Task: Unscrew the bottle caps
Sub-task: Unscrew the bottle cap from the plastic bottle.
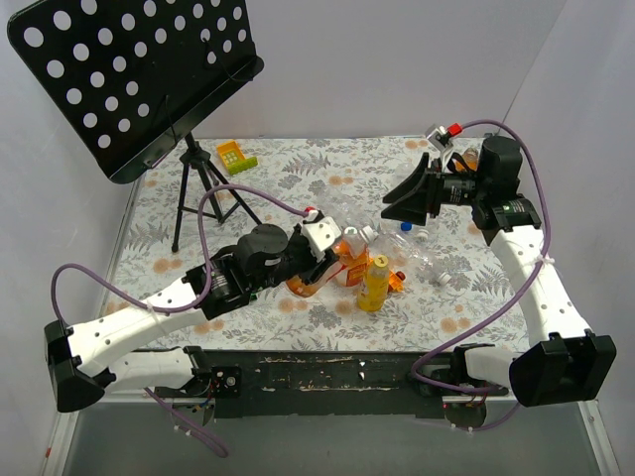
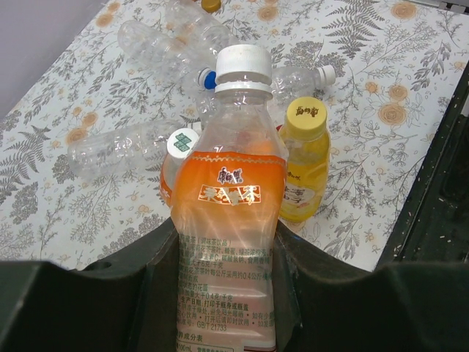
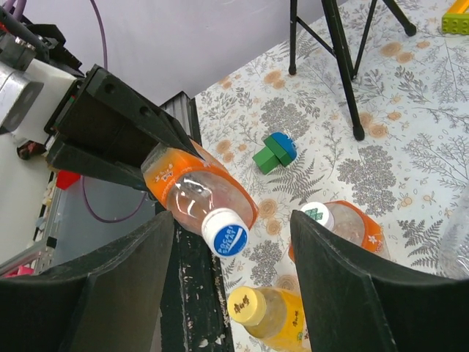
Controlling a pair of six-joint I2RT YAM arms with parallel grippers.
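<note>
The left gripper (image 2: 227, 282) is clamped around the lower body of the orange drink bottle (image 2: 229, 194), one finger on each side of the label. That leaves the bottle's neck and white cap (image 2: 243, 64) free of the fingers, which looks like a bracing hold: the body is kept from turning so the other hand can twist the top. In the right wrist view the bottle leans out of that grip with its cap aimed toward the right arm's camera, presented rather than just held. Beyond the orange drink bottle stands a yellow bottle (image 2: 304, 172) with its yellow cap (image 2: 305, 117) on. Just to the bottle's other side is a second orange bottle wearing a green-printed cap (image 2: 182, 143), and clear empty bottles (image 2: 121, 150) lie further back, so most of the unscrewing seems yet to be done. The left arm reaches from its base low across the table, forearm nearly level and wrist rolled so the bottle tilts inward. The right arm rises and folds back over, its right gripper (image 1: 404, 193) pointing nearly level toward the orange drink bottle's cap. Its fingers are spread wide with nothing between them, and they sit apart from the cap, which shows in the gap between them in the right wrist view.
</note>
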